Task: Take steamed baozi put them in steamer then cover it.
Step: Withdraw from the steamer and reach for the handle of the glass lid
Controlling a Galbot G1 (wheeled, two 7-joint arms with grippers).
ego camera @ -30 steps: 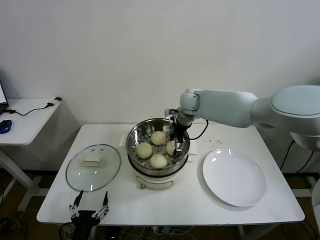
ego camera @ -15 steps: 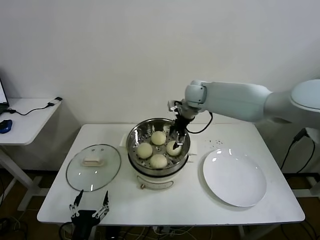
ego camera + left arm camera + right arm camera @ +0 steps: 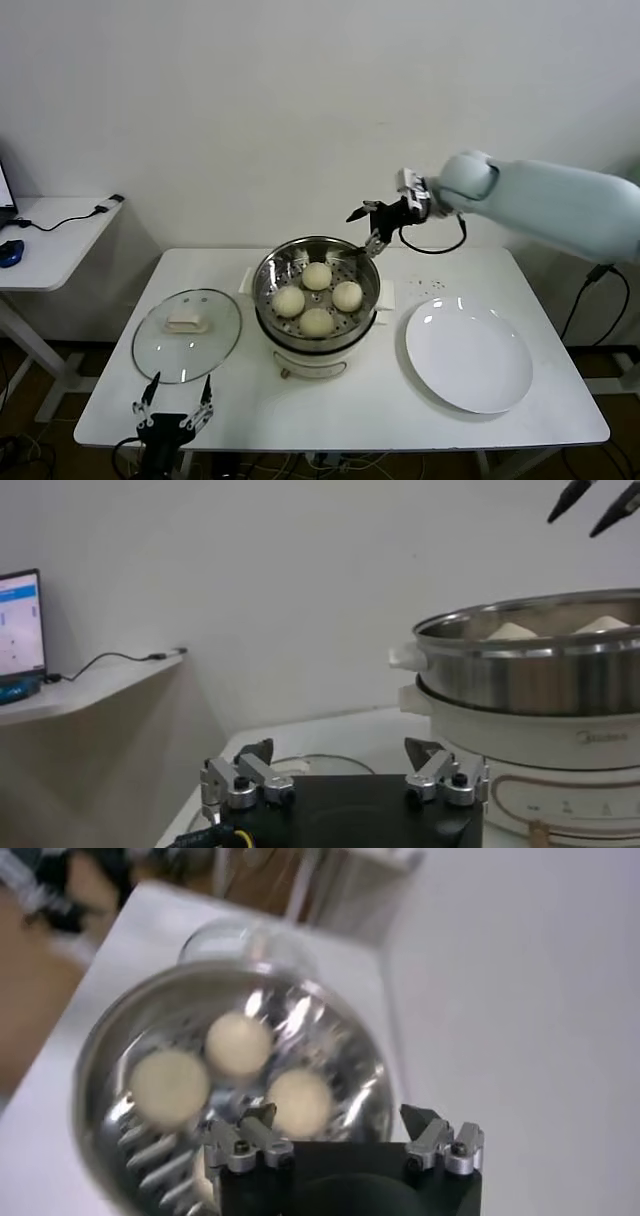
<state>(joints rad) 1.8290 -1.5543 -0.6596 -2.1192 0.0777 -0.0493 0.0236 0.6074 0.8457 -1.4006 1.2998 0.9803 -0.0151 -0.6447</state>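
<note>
Four steamed baozi (image 3: 317, 296) sit on the perforated floor of the steamer (image 3: 316, 300), a shiny steel pot on a cream-white base that stands upright near the middle of the white desk (image 3: 350, 410). The buns form a loose diamond: one toward the wall, one toward the robot, one on each side, close together, each with its rounded top facing up. In the right wrist view three of them show as pale discs inside the steamer (image 3: 230, 1088).

The right gripper (image 3: 368, 226) hangs in the air above the far right rim of the pot, clear of the steel and of the buns, its fingers (image 3: 356, 214) apart and holding nothing, pointing toward the robot's left and slightly down. Its arm reaches in from the right side, above the desk.

The cover (image 3: 187, 334) lies flat on the desk to the left of the steamer, just beside its base, glass dome up. Its cream rectangular handle (image 3: 186, 323) sits in the middle with its long axis running left to right. The pot is open at the top.

A white plate (image 3: 468, 355) lies on the desk to the right of the steamer.

The left gripper (image 3: 176, 410) is parked at the near edge of the desk, below the cover, fingers spread and pointing upward; in the left wrist view its fingers (image 3: 237, 777) stand well apart, with the steamer (image 3: 530, 715) beyond them.
</note>
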